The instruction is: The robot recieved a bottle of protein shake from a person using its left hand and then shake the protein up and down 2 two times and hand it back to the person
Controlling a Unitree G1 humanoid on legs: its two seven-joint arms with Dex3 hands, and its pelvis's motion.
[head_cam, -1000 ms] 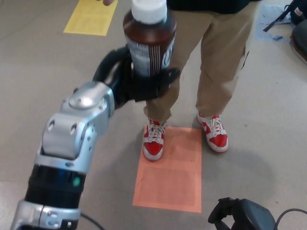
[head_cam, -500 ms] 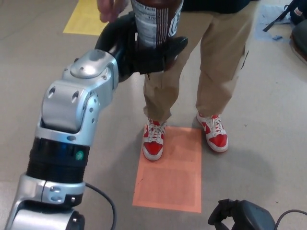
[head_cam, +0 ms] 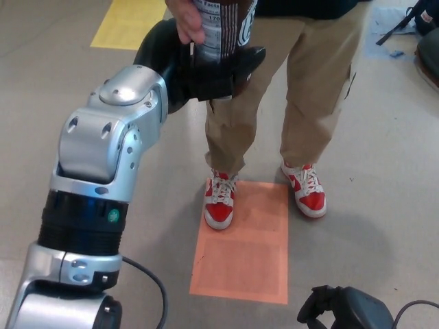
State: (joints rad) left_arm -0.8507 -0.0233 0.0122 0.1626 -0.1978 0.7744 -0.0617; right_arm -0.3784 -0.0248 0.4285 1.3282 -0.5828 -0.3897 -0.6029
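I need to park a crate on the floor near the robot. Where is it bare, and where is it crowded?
Bare floor lies right of the red shoes, above the black device. Also bare: between the yellow sheet and the left arm. Crowded: top centre, where the left hand and a person's hand meet on the bottle.

There is one bottle (head_cam: pixel 223 31). One robot hand (head_cam: pixel 202 68) is visible, and one hand of a person (head_cam: pixel 186 17). The person has two legs in beige trousers (head_cam: pixel 302 89) and two red and white shoes (head_cam: pixel 221 200). On the floor there are two coloured rectangles: one orange rectangle (head_cam: pixel 243 257) and one yellow rectangle (head_cam: pixel 130 24). One black object (head_cam: pixel 346 310) is at the bottom edge.
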